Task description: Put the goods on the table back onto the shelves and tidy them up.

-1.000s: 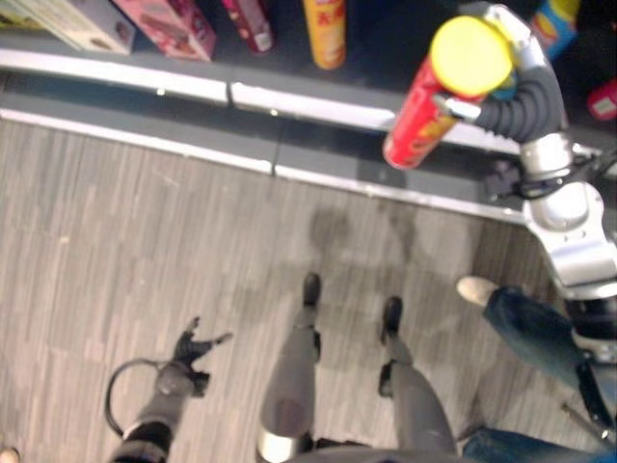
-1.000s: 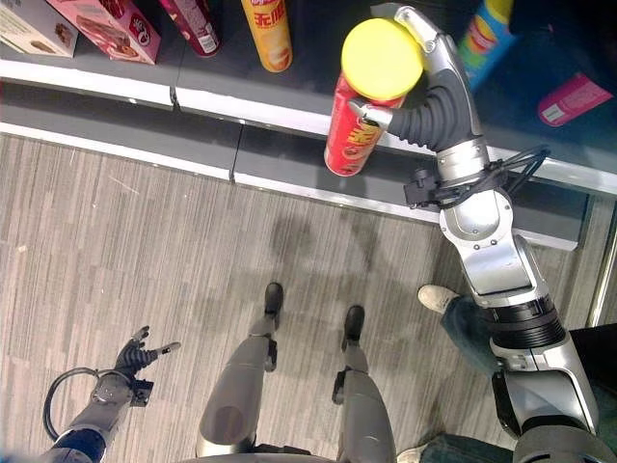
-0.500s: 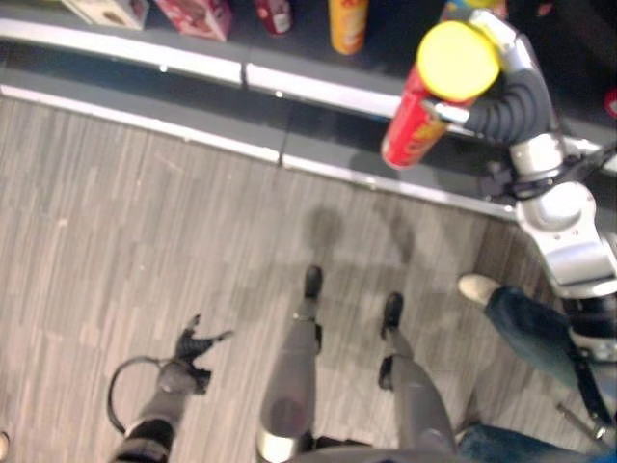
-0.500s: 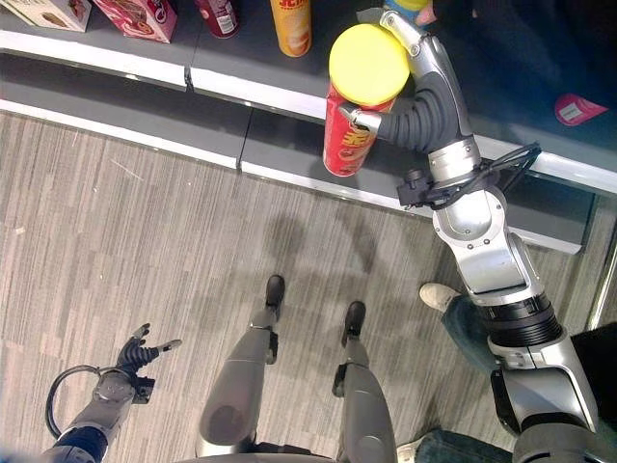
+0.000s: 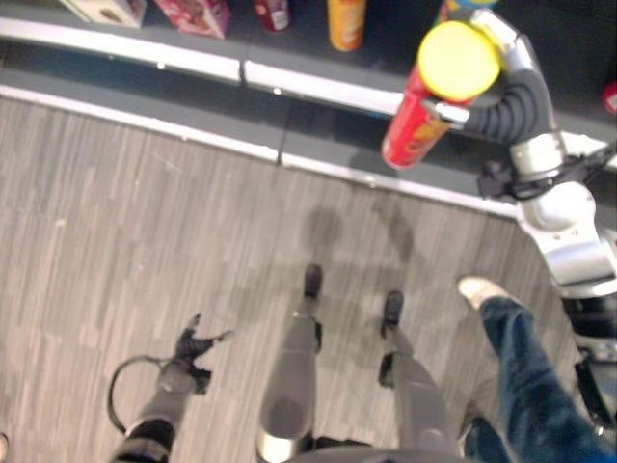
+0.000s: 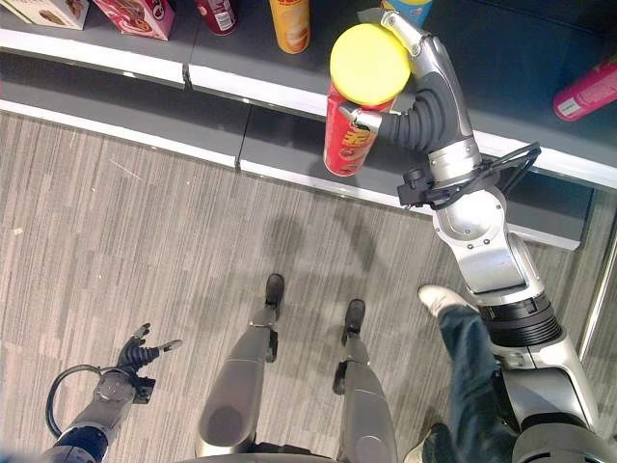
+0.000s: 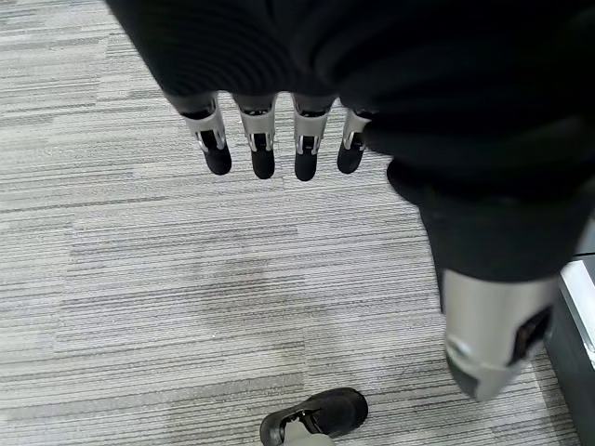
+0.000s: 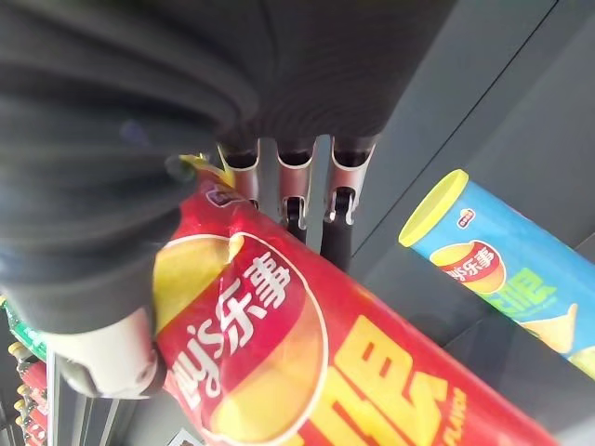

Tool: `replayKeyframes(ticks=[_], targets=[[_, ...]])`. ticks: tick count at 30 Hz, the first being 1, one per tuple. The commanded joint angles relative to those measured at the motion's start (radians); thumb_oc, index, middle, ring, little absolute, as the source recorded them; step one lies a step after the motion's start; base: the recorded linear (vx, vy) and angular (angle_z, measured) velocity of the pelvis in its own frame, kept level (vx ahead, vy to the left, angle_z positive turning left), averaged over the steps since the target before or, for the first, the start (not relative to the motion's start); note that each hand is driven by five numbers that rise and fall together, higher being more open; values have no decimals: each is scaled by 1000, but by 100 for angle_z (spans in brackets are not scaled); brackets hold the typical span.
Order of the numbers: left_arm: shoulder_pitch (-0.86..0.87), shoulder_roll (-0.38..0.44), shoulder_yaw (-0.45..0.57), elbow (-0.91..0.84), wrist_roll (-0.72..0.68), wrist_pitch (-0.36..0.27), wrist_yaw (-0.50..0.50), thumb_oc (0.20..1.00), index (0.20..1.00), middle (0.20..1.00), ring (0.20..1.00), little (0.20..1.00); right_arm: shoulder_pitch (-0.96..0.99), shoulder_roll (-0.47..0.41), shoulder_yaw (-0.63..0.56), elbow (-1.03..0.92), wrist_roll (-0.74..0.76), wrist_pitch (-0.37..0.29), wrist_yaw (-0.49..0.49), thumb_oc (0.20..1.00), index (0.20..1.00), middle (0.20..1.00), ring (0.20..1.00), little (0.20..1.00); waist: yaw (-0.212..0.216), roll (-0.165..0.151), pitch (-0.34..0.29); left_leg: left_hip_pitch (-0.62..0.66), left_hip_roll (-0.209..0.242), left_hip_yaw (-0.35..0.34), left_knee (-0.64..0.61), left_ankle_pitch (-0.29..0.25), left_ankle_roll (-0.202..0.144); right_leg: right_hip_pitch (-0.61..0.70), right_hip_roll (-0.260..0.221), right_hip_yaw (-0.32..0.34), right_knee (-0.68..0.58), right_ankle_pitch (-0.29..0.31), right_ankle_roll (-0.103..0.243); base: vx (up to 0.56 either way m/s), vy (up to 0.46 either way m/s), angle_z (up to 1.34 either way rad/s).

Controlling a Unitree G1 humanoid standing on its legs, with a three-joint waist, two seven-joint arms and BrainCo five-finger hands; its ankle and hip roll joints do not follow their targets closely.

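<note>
One red can (image 6: 352, 135) with a yellow lid is clasped in the right hand (image 6: 416, 92), fingers (image 8: 321, 200) curled round it, upright above the shelf (image 6: 289, 96) edge. It should go down level into the gap between the orange can (image 6: 291, 24) and the blue can (image 8: 502, 269), before letting go; the left hand (image 6: 140, 355) hangs relaxed over the floor.

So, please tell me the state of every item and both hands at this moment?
Red chip can: upright, held in the air before the shelf.
Right hand: shut on the red chip can.
Left hand: open, empty, low above the floor.
Blue chip can: upright on the shelf.
Orange chip can: on the shelf.
</note>
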Motion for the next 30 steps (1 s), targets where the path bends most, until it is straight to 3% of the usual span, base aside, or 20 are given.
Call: replayKeyframes(ticks=[1,9,13,18,22,24,25,26,27,29,30], targets=[[21,39,-8,20,29,-3,19,1000,1000,1000,1000,1000,6,7,-2,-12,0,-57,-44,200,200,200,200,200,-5,-12,-89,53,11,17,77,-182,-16,-11,-62,49,55,-65,124,92,17,-2],[-3,51,-44,-1,35,-6,-6,1000,1000,1000,1000,1000,92,6,-45,75,72,-61,-45,200,200,200,200,200,-31,-51,-163,186,16,53,-119,-108,-37,40,-50,66,-37,-43,142,67,18,-10],[-6,53,-50,-36,32,-7,-16,1000,1000,1000,1000,1000,127,-6,-83,119,99,-56,-50,200,200,200,200,200,-37,-63,-170,213,22,70,-117,-108,-35,56,-39,70,-24,-49,147,41,-64,-8],[1,55,-48,-61,21,-10,-26,1000,1000,1000,1000,1000,166,-36,-102,134,114,-53,-37,200,200,200,200,200,-35,-60,-159,241,65,72,-74,-129,-52,61,-11,82,37,-108,114,95,-190,-19],[42,43,-40,-71,19,-3,-47,1000,1000,1000,1000,1000,205,-50,-120,124,131,-59,-23,200,200,200,200,200,-23,-66,-136,279,136,71,27,-147,-75,96,46,66,118,-176,63,134,-261,0],[47,40,-40,-74,18,-1,-50,1000,1000,1000,1000,1000,207,-57,-120,119,137,-60,-18,200,200,200,200,200,-21,-63,-130,270,146,60,73,-148,-75,100,59,58,134,-188,51,69,-196,-2],[47,29,-47,-66,23,6,-47,1000,1000,1000,1000,1000,205,-61,-117,116,156,-59,-14,200,200,200,200,200,-15,-64,-112,241,126,31,160,-146,-65,112,64,44,142,-200,33,99,-247,1],[49,23,-47,-57,23,8,-46,1000,1000,1000,1000,1000,200,-57,-105,115,165,-57,-8,200,200,200,200,200,-9,-64,-105,223,88,12,177,-180,-44,120,65,41,145,-209,29,136,-173,12],[55,13,-46,-41,29,13,-50,1000,1000,1000,1000,1000,202,-57,-102,111,168,-54,9,200,200,200,200,200,-6,-50,-117,187,8,4,128,-184,-10,123,69,46,134,-212,39,158,-27,19],[55,5,-53,-29,30,13,-53,1000,1000,1000,1000,1000,207,-64,-105,112,167,-53,12,200,200,200,200,200,-3,-38,-126,167,-18,16,92,-152,-1,126,70,42,130,-218,42,131,86,22],[64,8,-51,6,39,13,-47,1000,1000,1000,1000,1000,189,-63,-84,122,172,-62,6,200,200,200,200,200,21,-10,-138,151,-41,38,11,-118,9,125,99,42,156,-256,51,75,127,9]])
